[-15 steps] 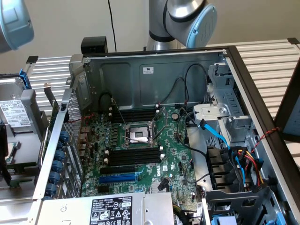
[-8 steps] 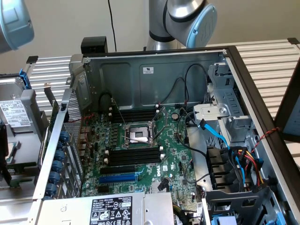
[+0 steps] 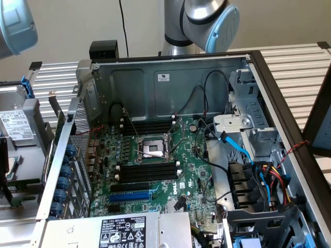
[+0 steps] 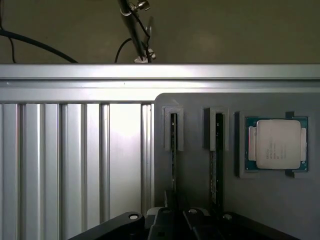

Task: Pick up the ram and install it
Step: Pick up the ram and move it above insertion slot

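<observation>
Two ram sticks stand on edge in the grey holder tray [image 4: 195,175]; I see them edge-on as thin dark strips, one ram stick [image 4: 173,150] and a second one [image 4: 215,165] beside it. My gripper [image 4: 192,222] shows as black parts hovering directly above the near ends of both sticks, and whether it touches either one is hidden. In the exterior view the open computer case [image 3: 170,77] lies with its motherboard [image 3: 191,178] exposed and long black memory slots [image 3: 147,171] empty beside the processor socket [image 3: 151,147].
A processor chip [image 4: 278,145] sits in its own pocket of the tray. Ribbed aluminium table slats [image 4: 75,165] lie beside the tray. In the case, a blue expansion slot [image 3: 132,196], loose cables [image 3: 258,170] and a power supply [image 3: 124,232] crowd the motherboard. An arm joint [image 3: 209,20] hangs behind the case.
</observation>
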You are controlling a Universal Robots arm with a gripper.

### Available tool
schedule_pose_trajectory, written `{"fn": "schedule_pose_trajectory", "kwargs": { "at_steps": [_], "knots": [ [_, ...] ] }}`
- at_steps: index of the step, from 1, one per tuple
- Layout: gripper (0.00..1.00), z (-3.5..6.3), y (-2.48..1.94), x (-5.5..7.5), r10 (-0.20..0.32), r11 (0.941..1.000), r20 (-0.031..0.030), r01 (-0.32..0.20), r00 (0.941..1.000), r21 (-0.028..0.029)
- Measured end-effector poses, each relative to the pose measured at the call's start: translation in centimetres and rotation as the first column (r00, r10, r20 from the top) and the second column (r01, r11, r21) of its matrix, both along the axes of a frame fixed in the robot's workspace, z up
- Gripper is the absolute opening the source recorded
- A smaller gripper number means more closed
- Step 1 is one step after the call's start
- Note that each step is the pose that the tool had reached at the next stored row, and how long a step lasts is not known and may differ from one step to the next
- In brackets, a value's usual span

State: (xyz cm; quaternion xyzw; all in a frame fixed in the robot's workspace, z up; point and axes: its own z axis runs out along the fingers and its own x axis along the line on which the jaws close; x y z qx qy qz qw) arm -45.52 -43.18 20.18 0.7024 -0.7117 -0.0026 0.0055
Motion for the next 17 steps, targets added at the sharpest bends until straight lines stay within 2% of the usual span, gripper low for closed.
{"fn": "schedule_pose_trajectory", "kwargs": {
  "at_steps": [17],
  "knots": [
    [0.12, 0.04, 0.00, 0.00, 0.000, 1.0000, -0.0001, 0.000, 1.0000, 0.0000]
  ]
}}
